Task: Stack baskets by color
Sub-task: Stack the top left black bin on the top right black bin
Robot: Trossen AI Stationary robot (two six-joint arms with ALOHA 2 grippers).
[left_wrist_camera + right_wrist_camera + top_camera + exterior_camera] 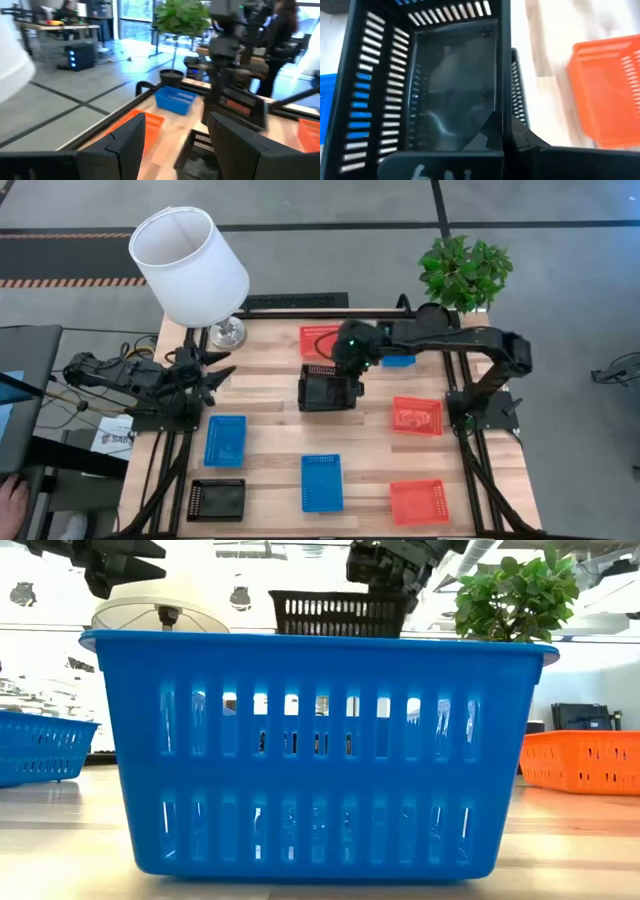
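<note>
My right gripper (350,366) is over the table's middle, shut on a black basket (330,392) that hangs well above the wood; the low view shows this basket (340,612) higher than the rim of the near blue basket (320,750). My left gripper (215,375) waits open at the table's left, pointing level toward the middle. On the table stand blue baskets (225,440) (322,482) (398,361), red-orange baskets (320,340) (416,416) (418,500) and a second black basket (216,498) at the near left. My right gripper holds the black basket by one side wall (506,85), at its rim. One finger (487,132) is inside the basket and the other (527,142) outside. The fingers slant down from the far right. The basket hangs clear of the table, tilted, its open side toward the gripper.
A lamp with a white shade (190,265) stands at the far left corner and a potted plant (462,270) at the far right. A person's hand (10,502) shows beyond the table's near left. Bare wood lies between the baskets.
</note>
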